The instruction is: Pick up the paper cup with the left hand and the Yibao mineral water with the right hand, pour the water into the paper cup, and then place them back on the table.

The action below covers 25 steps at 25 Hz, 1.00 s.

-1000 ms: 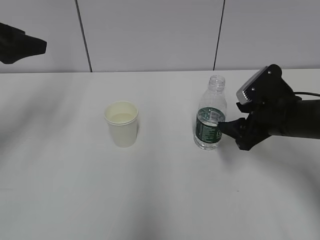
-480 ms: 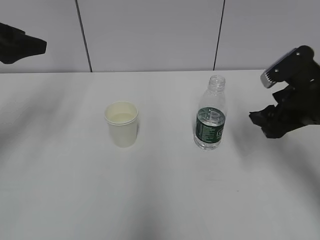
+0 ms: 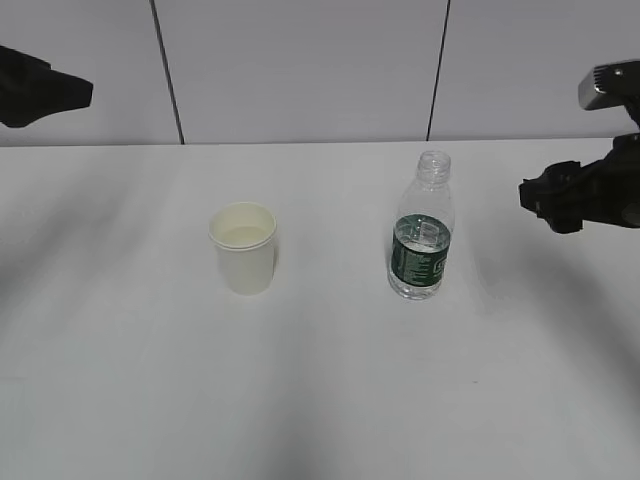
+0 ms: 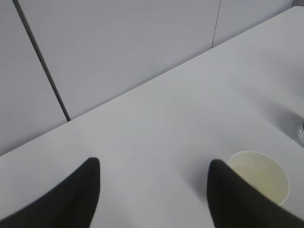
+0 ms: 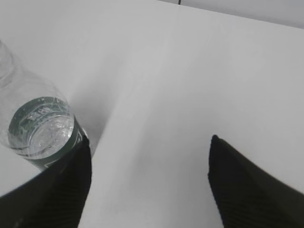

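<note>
The paper cup (image 3: 243, 247) and the Yibao mineral water (image 3: 420, 229) stand upright and apart on the table (image 3: 320, 400), set back after pouring (liquid shows in the cup). Both grippers hang released and empty. The right hand (image 3: 560, 200), beside the bottle 1 second ago, has withdrawn toward 3 o'clock.
</note>
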Each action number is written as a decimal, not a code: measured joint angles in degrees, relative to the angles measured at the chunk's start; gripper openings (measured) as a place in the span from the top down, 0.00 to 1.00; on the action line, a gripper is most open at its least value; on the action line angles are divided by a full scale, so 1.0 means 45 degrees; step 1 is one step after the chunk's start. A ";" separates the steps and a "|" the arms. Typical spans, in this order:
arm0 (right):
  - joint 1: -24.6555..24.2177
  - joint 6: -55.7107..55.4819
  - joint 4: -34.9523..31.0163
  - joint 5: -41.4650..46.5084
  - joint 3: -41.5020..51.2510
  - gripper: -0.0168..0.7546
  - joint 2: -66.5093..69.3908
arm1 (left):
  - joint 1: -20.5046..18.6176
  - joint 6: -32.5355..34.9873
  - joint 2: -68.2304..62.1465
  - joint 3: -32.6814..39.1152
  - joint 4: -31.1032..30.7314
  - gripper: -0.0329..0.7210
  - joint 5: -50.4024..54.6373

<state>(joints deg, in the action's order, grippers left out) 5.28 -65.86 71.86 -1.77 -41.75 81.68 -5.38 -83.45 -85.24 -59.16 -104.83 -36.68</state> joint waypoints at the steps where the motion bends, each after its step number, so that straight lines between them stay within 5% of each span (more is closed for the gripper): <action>1: 0.0000 -0.0212 0.0000 0.0000 0.0000 0.21 -0.0028 | 0.0000 0.0000 0.0000 0.0000 0.0000 0.37 0.0000; 25: 0.0000 -0.0797 0.0553 0.0393 0.0047 0.21 -0.4494 | 0.0113 -0.0777 0.0176 0.0000 0.0000 0.38 -0.2932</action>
<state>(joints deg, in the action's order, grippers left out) 5.28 -69.44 74.35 0.00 -41.54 61.46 -4.87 -86.95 -84.45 -59.16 -104.83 -49.87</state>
